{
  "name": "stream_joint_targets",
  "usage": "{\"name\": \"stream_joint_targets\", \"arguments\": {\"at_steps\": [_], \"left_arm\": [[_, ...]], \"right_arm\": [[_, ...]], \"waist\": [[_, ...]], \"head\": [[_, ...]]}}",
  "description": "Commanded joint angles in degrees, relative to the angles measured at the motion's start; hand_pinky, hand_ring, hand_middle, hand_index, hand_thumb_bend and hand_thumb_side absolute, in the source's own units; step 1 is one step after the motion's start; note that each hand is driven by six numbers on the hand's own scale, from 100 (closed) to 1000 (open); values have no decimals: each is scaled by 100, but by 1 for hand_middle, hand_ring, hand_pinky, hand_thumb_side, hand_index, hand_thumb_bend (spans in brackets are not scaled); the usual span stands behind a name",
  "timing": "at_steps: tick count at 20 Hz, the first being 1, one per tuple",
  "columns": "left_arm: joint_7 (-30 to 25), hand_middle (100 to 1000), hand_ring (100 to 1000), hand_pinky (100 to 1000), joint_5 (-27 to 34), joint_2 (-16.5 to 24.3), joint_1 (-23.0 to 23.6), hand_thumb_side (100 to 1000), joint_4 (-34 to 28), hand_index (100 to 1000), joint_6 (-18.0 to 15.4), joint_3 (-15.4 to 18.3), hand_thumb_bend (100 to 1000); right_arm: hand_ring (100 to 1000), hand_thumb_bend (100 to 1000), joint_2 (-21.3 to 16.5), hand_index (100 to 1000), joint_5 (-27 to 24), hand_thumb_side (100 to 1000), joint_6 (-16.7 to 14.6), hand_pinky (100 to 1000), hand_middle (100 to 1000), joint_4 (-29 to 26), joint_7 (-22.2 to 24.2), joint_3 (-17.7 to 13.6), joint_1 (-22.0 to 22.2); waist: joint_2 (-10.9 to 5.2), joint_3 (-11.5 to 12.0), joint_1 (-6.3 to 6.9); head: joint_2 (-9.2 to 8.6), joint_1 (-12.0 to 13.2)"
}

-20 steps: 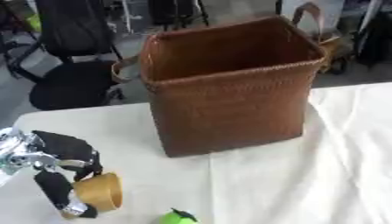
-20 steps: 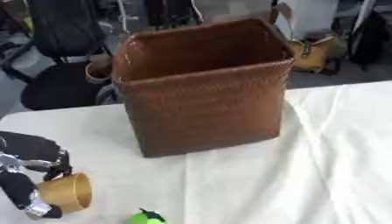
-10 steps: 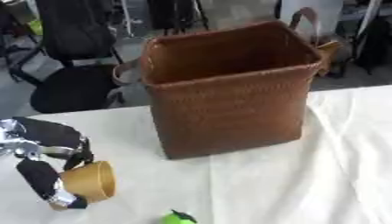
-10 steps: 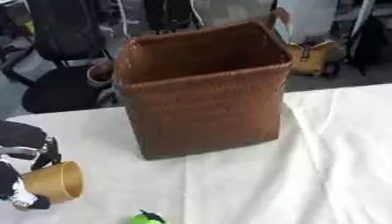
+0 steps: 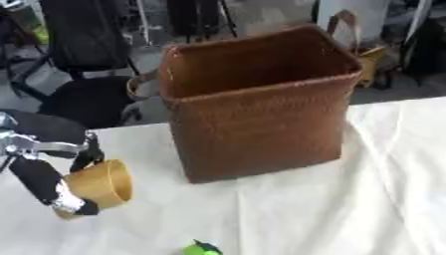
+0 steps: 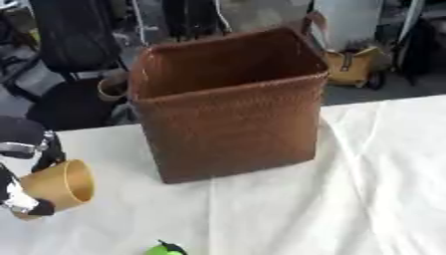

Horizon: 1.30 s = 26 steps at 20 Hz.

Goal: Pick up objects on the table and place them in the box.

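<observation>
My left hand point(image 5: 44, 174) is at the left edge, above the white table, with fingers and thumb curled round a tan yellow cup point(image 5: 100, 187) lying on its side, its mouth turned to the right. The brown woven box point(image 5: 257, 104) stands upright at the table's back centre, open at the top, to the right of the cup. A small green object point(image 5: 202, 248) with a dark tip shows at the bottom edge. My right hand is in no view.
A white cloth point(image 5: 348, 199) covers the table, wrinkled at the right. Behind the table are black office chairs point(image 5: 83, 64), a yellowish bag point(image 6: 353, 67) and other clutter on the floor.
My left hand has lifted the cup up off the table and a little to the left. The whole picture has shifted slightly, so the camera moved as well.
</observation>
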Motion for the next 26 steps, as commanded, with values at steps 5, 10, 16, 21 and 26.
{"name": "stream_joint_targets", "arguments": {"at_steps": [5, 10, 16, 21, 26], "left_arm": [[181, 378, 577, 796, -165, 12, -446, 541, -70, 524, -21, 651, 100], [1302, 343, 572, 796, -870, -71, -555, 513, -261, 514, 313, 841, 100], [2199, 321, 551, 800, -1282, -219, -684, 495, -311, 490, 615, 867, 100], [3274, 277, 536, 805, -1526, -477, -947, 498, -309, 447, 1100, 884, 100], [4316, 199, 544, 807, -2011, -803, -1270, 484, -200, 461, 1494, 752, 100]], "right_arm": [[540, 100, -151, 590, 27, 1000, -72, 663, 581, -75, -97, 8, 6], [541, 100, -176, 590, -14, 1000, -87, 663, 580, -75, -97, 20, 20], [542, 100, -181, 590, -59, 1000, -95, 662, 581, -75, -97, 20, 22], [541, 100, -173, 590, -62, 1000, -86, 662, 581, -75, -97, 53, 7], [541, 100, -179, 590, -61, 1000, -78, 661, 581, -75, -97, 95, -23]], "waist": [[-139, 41, -28], [-179, 41, -50], [-194, 20, -62], [-181, 8, -68], [-168, -24, -66]], "head": [[2, -35], [-22, -77], [-64, -93], [-129, -107], [-176, -85]]}}
